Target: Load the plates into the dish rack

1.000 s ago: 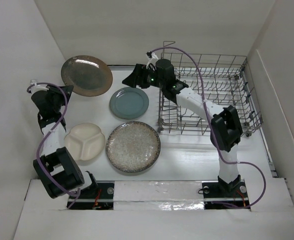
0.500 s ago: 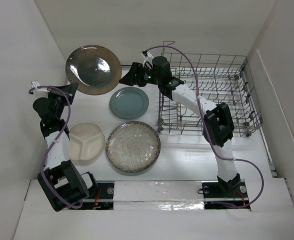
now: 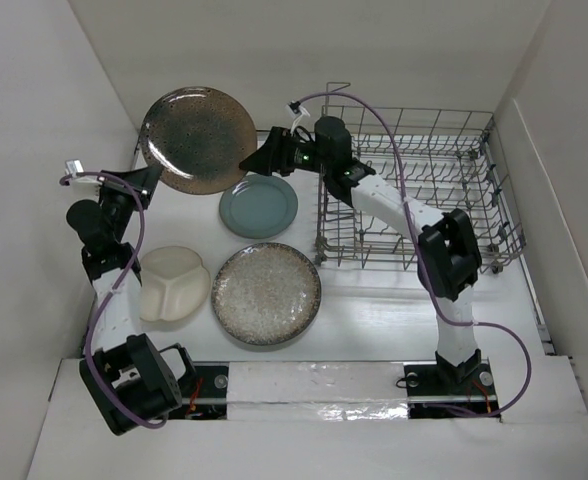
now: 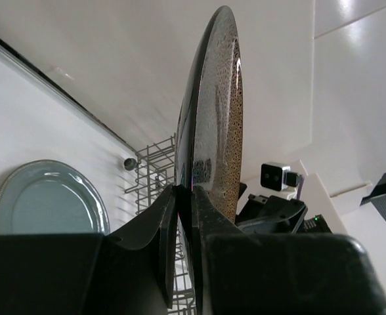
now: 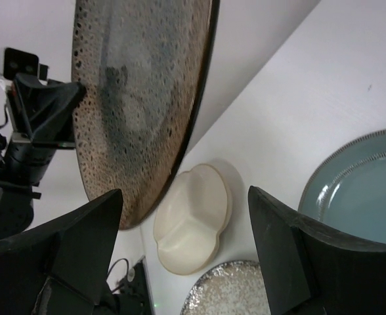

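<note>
**A:** Where is the round brown glazed plate (image 3: 196, 138)?

**B:** It is off the white bench (image 3: 374, 300), at the far left, tilted up. The left fingers (image 3: 142, 180) pinch its lower left rim. The left wrist view shows them pressed on either side of the rim.

**A:** And the right fingers (image 3: 259, 160)?

**B:** They are spread wide, just beside the plate's right rim and above the far edge of the round grey-blue plate (image 3: 259, 206). They grip nothing. I cannot tell whether either one touches the brown plate.

**A:** What about the other plates?

**B:** All three lie flat on the bench. The grey-blue one sits just left of the rack. The large speckled beige-grey plate (image 3: 266, 293) is nearer, just beside it. The cream plate with divided sections (image 3: 172, 284) lies left of the speckled one, and their rims are close together.

**A:** And the rectangular grey wire dish rack (image 3: 414, 190)?

**B:** It stands on the right half of the bench, toward the far side, with its tines upright. No plate is in it. The right arm reaches diagonally across it.
</note>
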Robot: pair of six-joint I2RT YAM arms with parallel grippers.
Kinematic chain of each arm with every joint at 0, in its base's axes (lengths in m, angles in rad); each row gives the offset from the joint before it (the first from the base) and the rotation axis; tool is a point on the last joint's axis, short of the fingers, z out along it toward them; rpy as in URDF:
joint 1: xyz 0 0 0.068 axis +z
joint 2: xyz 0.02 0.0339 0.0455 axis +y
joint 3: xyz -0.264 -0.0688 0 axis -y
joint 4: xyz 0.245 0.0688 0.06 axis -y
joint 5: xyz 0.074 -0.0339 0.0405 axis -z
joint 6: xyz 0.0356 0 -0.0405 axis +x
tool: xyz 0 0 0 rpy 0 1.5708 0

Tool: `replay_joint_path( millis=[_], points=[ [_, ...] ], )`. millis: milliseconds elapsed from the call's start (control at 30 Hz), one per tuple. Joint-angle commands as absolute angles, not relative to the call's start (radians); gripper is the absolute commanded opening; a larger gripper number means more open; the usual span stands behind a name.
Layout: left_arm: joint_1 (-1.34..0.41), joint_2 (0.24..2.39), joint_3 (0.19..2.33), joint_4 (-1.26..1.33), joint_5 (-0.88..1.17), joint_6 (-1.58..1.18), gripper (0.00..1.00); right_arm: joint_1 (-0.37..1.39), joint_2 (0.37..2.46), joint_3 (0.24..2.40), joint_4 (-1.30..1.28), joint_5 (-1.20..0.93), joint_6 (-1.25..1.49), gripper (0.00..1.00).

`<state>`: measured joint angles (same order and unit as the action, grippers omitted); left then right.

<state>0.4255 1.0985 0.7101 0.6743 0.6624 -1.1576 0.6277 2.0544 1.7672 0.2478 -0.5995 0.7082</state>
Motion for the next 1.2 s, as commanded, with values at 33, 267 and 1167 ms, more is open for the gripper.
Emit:
replay_joint_path(
  millis=[33, 267, 1167],
  points=[
    [0.422, 1.008, 0.713, 0.946, 0.725, -1.258, 0.00, 0.624, 2.078, 1.864, 0.302, -0.633, 0.729, 0.80],
    [0.396, 1.000, 0.606, 1.046, 0.827, -1.272, 0.00, 0.624, 2.112, 1.901, 0.391, -0.672, 0.781, 0.64],
    [0.233, 0.836, 0.615, 0.800, 0.853, -0.959, 0.72, 0.410, 1.401, 1.596, 0.099, -0.126, 0.451, 0.00]
  ],
)
